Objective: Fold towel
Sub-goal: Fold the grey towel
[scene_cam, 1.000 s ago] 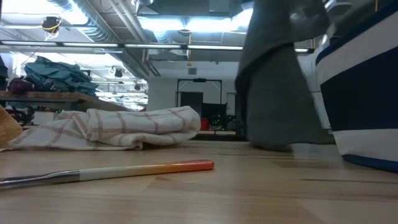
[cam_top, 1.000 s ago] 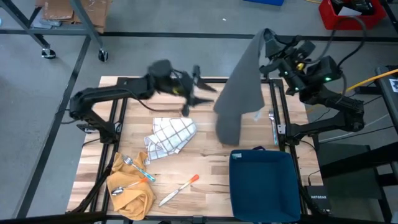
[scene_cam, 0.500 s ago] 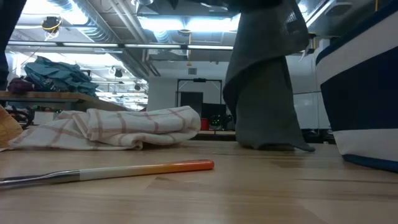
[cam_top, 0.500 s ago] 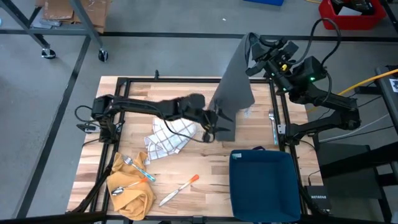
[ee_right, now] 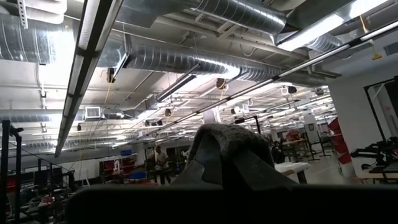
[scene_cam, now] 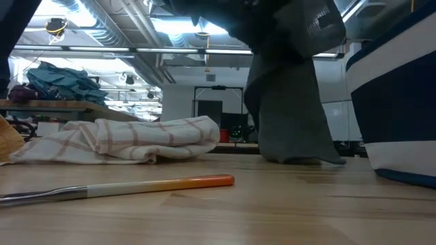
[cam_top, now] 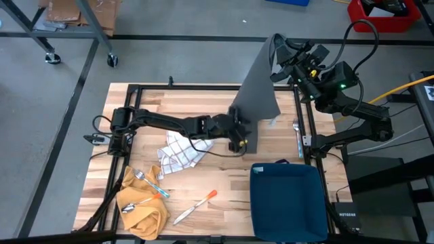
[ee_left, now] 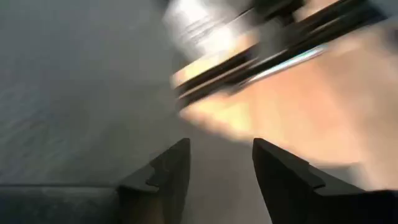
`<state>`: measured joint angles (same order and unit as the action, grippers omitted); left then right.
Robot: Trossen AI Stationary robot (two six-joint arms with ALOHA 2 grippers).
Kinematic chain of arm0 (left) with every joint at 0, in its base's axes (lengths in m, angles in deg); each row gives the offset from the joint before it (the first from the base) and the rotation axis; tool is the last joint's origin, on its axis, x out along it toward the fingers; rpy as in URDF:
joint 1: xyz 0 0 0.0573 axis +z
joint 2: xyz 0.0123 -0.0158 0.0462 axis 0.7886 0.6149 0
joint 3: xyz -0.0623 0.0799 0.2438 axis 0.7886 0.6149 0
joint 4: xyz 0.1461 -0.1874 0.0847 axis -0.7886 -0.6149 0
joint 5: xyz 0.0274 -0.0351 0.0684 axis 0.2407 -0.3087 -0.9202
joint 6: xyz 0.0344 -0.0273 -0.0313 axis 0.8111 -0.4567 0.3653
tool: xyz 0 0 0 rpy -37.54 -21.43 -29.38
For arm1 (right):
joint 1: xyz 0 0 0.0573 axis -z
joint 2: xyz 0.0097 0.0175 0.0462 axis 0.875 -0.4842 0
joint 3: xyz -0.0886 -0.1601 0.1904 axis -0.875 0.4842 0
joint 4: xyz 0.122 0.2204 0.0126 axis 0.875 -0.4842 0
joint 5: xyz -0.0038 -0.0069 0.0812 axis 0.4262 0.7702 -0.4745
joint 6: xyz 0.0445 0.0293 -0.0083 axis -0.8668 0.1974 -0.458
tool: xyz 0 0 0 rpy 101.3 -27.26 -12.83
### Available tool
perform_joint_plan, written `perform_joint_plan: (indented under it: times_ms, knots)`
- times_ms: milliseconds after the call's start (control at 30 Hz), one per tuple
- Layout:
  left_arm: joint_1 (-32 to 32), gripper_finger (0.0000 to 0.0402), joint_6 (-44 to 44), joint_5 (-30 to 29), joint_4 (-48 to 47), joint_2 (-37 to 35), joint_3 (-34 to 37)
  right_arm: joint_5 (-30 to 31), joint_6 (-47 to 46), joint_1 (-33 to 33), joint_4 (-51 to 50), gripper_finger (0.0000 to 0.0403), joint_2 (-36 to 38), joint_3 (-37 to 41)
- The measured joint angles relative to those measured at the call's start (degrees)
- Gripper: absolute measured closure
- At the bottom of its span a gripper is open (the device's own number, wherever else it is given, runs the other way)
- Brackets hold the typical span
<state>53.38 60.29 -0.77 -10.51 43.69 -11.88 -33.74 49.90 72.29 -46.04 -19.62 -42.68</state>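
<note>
A grey towel (cam_top: 259, 85) hangs from my right gripper (cam_top: 278, 57), which is shut on it high over the table's far right. The towel's lower end (scene_cam: 300, 158) rests on the wood. My left gripper (cam_top: 239, 140) has reached down low beside that lower end. Its fingers (ee_left: 168, 180) are open, with grey cloth (ee_left: 74, 112) close in front of them. In the high view the towel's bottom edge shows just past the left gripper. My right gripper pinches the towel's top end (ee_right: 229, 144) between its two fingers, which slant upward. The cloth bunches over the fingertips, and the rest hangs straight down to the table. My left gripper is close to the towel's lower part, but I cannot tell whether it touches the cloth.
A white checked towel (cam_top: 183, 152) lies crumpled at mid-table. A yellow cloth (cam_top: 142, 207) with cutlery on it sits at the near left. An orange-handled knife (cam_top: 196, 205) lies near the front edge. A dark blue bin (cam_top: 288, 200) stands at the near right.
My left gripper has swept from the far middle of the table down and toward the right, to the towel's lower end, rolling as it went; its fingers stay open. The hanging towel has swung a little toward the left and now hangs still and narrower.
</note>
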Motion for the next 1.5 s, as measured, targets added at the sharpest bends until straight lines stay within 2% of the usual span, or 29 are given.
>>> perform_joint_plan:
  times_ms: [167,233,333,600,700,967,1167,1500]
  knots:
    - [1.4,0.0235,0.1,-16.8,0.5,0.0,0.0,0.0,0.0,0.0,-0.1,0.0402,0.0,0.0]
    - [2.0,0.0235,0.1,-20.7,0.8,0.0,0.0,0.0,0.0,0.0,-0.1,0.0402,0.0,0.0]
    - [2.6,0.0235,0.1,-22.9,1.0,0.0,0.0,0.0,0.0,0.0,-0.6,0.0402,0.0,0.0]
    - [-0.3,0.0235,-0.4,-22.8,2.7,-0.1,0.0,4.5,2.9,0.0,-1.1,0.0402,-0.1,0.0]
    - [-2.0,0.0235,-2.6,-19.7,5.2,-0.1,0.0,4.5,3.0,0.0,-1.1,0.0402,-0.2,0.0]
    - [-5.3,0.0235,-5.9,-11.3,17.1,-0.1,0.0,4.5,3.0,0.0,-0.7,0.0402,-1.8,-0.1]
    - [-5.6,0.0235,-6.4,-10.1,25.2,-0.2,0.0,4.0,2.3,0.0,1.1,0.0402,-4.0,-0.1]
    - [-3.3,0.0235,-22.6,-10.5,26.9,-0.2,0.0,2.5,-0.5,0.0,5.8,0.0402,-8.2,-0.1]
